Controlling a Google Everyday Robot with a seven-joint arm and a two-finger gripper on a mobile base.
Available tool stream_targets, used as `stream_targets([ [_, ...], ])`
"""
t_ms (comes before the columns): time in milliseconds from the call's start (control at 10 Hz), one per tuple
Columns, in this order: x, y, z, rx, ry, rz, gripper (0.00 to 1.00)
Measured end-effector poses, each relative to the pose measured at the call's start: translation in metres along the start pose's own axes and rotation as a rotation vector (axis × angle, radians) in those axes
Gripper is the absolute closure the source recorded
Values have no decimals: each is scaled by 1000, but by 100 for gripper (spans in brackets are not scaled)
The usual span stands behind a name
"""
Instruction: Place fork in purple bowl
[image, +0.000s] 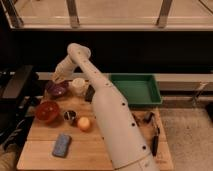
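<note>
Single camera view, set high behind the arm (112, 120), looking down and forward across the bench (42, 152) toward its far edge. The pincer (57, 78) appears small and distant, hovering over the far-left corner.

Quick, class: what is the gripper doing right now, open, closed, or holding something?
Gripper: above the purple bowl at the table's far left; whether it holds anything cannot be told.
</note>
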Motion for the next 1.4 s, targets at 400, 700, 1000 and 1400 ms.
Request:
stream_targets([
  [400,2,5,12,43,-42,40,100],
  [700,2,6,21,101,-85,81,99],
  [1000,-1,1,32,119,-121,91,72],
  [1400,-9,-5,46,111,-160,82,37],
])
